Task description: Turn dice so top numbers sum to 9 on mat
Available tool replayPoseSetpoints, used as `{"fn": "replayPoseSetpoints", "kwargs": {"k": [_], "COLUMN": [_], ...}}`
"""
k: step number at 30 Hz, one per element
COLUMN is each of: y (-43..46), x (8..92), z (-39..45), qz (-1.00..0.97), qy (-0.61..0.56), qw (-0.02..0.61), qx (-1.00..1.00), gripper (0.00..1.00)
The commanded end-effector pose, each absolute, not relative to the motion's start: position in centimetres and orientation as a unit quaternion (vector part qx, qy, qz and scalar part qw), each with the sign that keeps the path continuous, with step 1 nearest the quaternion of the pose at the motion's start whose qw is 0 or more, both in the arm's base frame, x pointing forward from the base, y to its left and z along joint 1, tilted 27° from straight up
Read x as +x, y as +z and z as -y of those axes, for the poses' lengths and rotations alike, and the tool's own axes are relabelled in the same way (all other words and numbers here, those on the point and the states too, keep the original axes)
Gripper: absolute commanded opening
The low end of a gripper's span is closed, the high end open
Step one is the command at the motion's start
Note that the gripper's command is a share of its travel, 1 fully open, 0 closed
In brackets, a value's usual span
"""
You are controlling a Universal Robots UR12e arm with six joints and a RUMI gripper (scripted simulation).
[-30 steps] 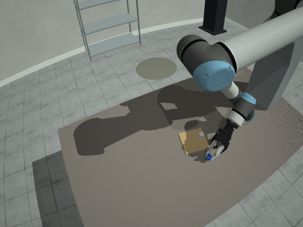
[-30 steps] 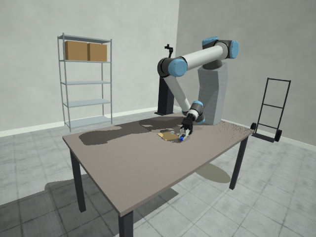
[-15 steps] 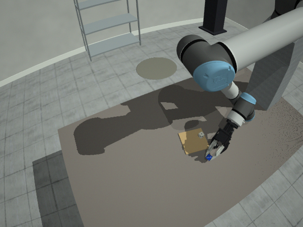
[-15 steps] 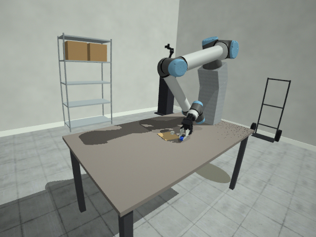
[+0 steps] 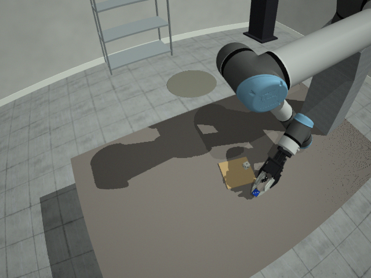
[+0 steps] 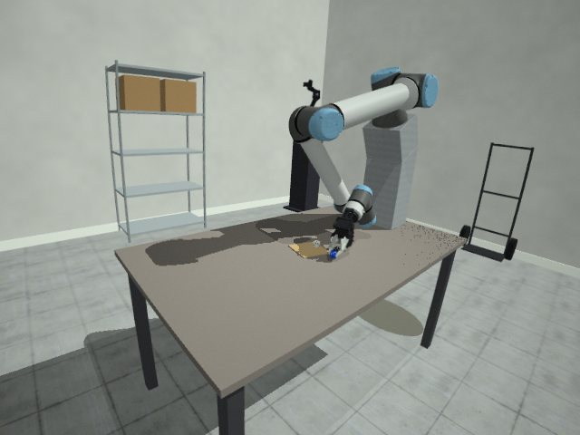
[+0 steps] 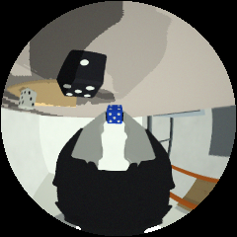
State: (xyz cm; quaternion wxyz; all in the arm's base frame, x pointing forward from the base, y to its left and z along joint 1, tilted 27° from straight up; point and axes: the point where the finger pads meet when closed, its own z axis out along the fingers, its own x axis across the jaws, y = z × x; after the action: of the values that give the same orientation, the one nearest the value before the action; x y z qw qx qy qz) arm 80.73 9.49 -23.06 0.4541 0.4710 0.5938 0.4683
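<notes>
My gripper [image 5: 257, 191] is shut on a small blue die [image 5: 255, 193] and holds it low over the table, just off the front right corner of the tan mat [image 5: 236, 173]. In the wrist view the blue die [image 7: 115, 114] sits between the fingertips. A white die [image 5: 246, 165] lies flat on the mat near its far right corner. A black die [image 7: 81, 74] lies on the table beside the mat's right edge, close behind my fingers; in the top view the black die [image 5: 263, 179] is mostly hidden by the gripper. The white die also shows in the wrist view [image 7: 27, 97].
The arm's grey pedestal [image 5: 332, 90] stands at the table's back right. A metal shelf [image 6: 157, 145] with cardboard boxes and a hand truck [image 6: 496, 206] stand on the floor away from the table.
</notes>
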Motion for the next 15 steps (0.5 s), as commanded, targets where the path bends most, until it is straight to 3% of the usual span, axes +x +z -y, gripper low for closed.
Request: {"fn": "replayPoseSetpoints", "kwargs": {"k": [1,15], "y": [-23.1,-23.79], "x": [80.77,81.12], "z": [-9.5,-9.48], "qz": [-0.594,-0.594], "qy": [0.468,0.468], "qw": [0.454,0.454], "qx": [0.471,0.471], "gripper": [0.06,0.06]}}
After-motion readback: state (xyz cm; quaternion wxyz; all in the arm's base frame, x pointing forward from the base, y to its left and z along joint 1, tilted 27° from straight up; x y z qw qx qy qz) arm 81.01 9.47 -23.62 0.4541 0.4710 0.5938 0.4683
